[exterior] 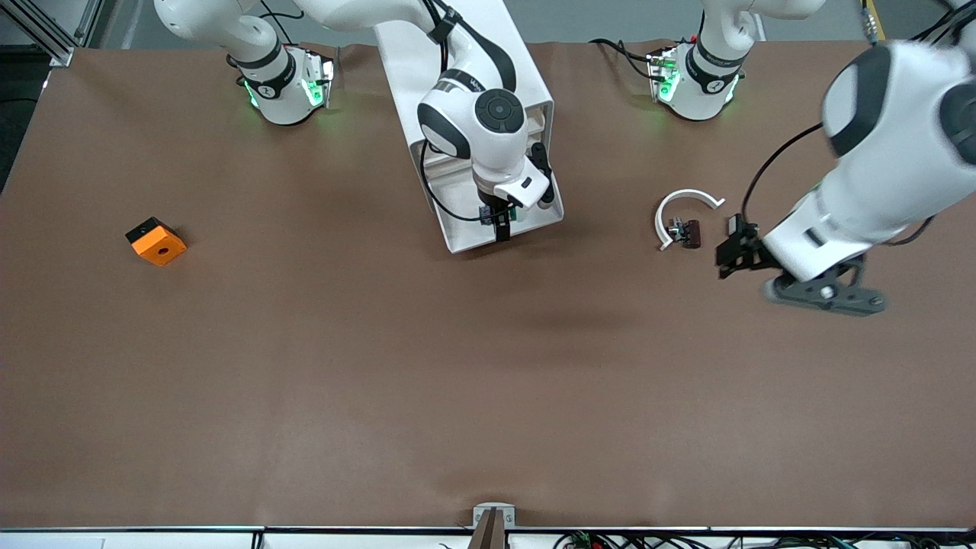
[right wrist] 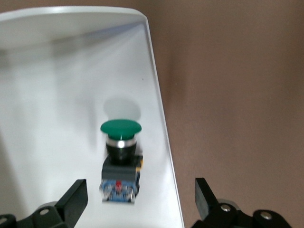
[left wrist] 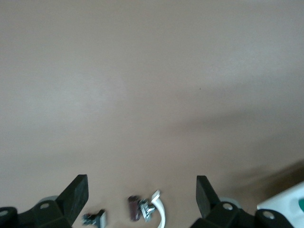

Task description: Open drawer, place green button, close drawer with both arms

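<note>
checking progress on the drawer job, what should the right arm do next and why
Probably lift the right gripper straight up out of the drawer. The button already lies in the open drawer, and the gripper's open fingers stand apart from it, so the drop looks done. Clearing the tray lets the drawer be pushed shut. The left gripper is moving over the table near the white arc.

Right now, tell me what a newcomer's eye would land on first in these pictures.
First, the green-capped push button lying in the pulled-out white plastic drawer at the table's middle, with the right gripper open just over it. Next, the bright orange-and-black cube alone toward the right arm's end. Then the left gripper, open, moves beside the white plastic arc.
</note>
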